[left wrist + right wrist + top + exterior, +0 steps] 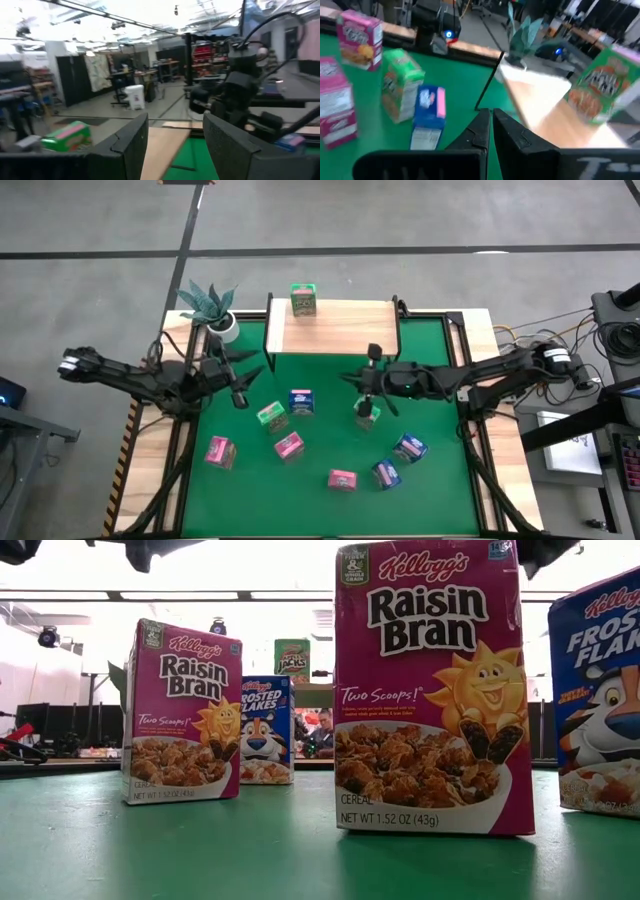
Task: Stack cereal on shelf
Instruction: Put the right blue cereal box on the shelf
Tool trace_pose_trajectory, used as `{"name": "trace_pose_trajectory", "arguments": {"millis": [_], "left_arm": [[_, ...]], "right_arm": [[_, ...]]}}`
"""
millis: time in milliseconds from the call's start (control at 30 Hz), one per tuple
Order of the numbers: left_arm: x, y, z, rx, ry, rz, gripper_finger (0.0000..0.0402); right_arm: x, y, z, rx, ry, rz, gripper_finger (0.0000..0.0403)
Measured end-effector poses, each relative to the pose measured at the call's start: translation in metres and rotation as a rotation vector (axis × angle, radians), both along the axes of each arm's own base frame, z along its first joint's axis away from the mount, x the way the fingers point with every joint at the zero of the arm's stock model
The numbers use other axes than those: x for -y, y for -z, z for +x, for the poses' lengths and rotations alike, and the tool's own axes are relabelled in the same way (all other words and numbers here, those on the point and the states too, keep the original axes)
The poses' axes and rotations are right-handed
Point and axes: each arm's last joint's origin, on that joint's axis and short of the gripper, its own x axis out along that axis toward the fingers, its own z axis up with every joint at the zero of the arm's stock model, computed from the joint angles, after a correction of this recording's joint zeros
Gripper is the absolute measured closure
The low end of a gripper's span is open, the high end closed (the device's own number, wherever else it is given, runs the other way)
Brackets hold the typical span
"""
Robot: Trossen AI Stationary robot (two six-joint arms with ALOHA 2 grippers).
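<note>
High view: right fingers (367, 402) closed empty, just above green box (367, 416); left fingers (240, 385) parted, empty, near shelf (340, 327).

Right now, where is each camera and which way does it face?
High: overhead, straight down on green table; both dark arms show.
Low: tabletop height, facing pink cardboard cereal boxes; arm parts above.
Left wrist: faces light wooden shelf past open left hand.
Right wrist: faces shelf past shut right hand.
Shared, high and right wrist: shelf's green cardboard box.
</note>
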Motion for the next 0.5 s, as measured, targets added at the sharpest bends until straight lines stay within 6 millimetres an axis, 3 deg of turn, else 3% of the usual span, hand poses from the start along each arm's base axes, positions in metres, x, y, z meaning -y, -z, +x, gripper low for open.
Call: {"name": "trace_pose_trajectory", "arguments": {"millis": [167, 500], "left_arm": [[0.001, 0.003, 0.004, 0.000, 0.013, -0.047, 0.0229], [0.002, 0.005, 0.007, -0.011, 0.014, -0.054, 0.0229]], "right_arm": [[-0.006, 0.000, -0.019, -0.026, -0.067, 0.143, 0.0390], [-0.021, -0.004, -0.041, -0.267, -0.064, 0.326, 0.0390]]}}
